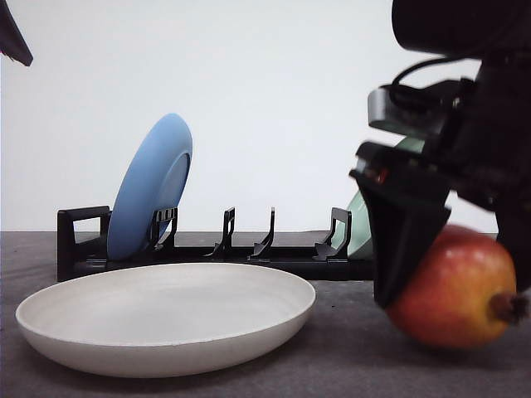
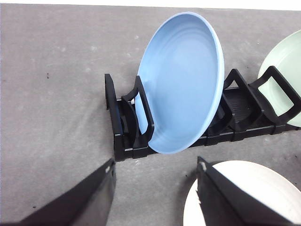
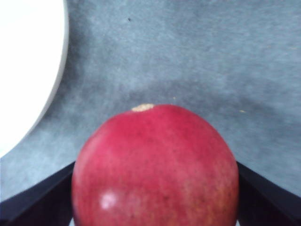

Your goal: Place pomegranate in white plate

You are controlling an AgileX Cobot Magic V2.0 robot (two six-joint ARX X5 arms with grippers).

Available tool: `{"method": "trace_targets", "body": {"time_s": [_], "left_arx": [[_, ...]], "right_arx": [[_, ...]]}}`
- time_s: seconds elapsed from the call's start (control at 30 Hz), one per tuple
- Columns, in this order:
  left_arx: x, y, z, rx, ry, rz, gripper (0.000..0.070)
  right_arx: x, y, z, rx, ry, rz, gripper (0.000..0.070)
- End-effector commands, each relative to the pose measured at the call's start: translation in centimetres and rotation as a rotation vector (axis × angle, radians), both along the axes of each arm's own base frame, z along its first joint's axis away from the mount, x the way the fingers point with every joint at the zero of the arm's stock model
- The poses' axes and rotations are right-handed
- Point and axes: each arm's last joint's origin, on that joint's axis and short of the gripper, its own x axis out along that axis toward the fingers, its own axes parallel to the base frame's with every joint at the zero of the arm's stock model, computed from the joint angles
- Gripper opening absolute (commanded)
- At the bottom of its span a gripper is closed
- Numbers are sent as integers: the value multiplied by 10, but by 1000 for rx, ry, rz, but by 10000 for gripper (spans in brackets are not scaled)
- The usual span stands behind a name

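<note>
Straddling a round red-and-yellow pomegranate point(image 1: 455, 286) with a dark crown stub, low over the dark grey counter point(image 1: 348, 356) to the right of the wide off-white matte plate point(image 1: 166, 319): right hand point(image 1: 452, 274), front view. Fruit seemingly on or barely off the counter, well short of the plate. Likely hazards from here: rolling out of smooth black fingers point(image 1: 402, 240) on a curved skin, or clipping the plate's raised rim on a low crossing. Behind, a black plastic dish rack point(image 1: 216, 249) with a round blue plate point(image 1: 151, 186) on edge and a pale green plate point(image 1: 358, 228) partly hidden.

Hovering above the counter near the rack and blue plate point(image 2: 181, 82): left hand point(image 2: 155, 197), left wrist view, fingers about half open, nothing between them. White plate's edge point(image 2: 263, 188) at one side, green plate point(image 2: 282, 70) beyond.

Pressed close on both flanks of the pomegranate point(image 3: 155, 165): right hand point(image 3: 155, 197), right wrist view, dark fingers point(image 3: 37, 197) apparently clamped on the fruit, though contact blurred. White plate point(image 3: 28, 66) near, apart from the fruit, across bare grey counter point(image 3: 188, 61).
</note>
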Motion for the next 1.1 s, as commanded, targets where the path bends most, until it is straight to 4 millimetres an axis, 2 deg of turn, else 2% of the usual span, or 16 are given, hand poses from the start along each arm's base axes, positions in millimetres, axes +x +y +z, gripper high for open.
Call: {"method": "trace_targets", "body": {"time_s": [0.0,0.2,0.33,0.83,1.07], "left_arx": [[1,-1,2,3,-8,-8,314],[1,-1,2,3,-8,-7,314],[1,-1,2,3,-8,-8,314],[1,-1,2,-1,-7,-6,314],[1,-1,2,-1,-7,-6,314]], "right_arx": [[3,7,12,18,-31,71,529],[7,26,35,86,-92,250,529],[10,45,39,73,-132,358,530],[37,125,12,70,-179,530,530],[42,142,3,88,-200,545,531]]}}
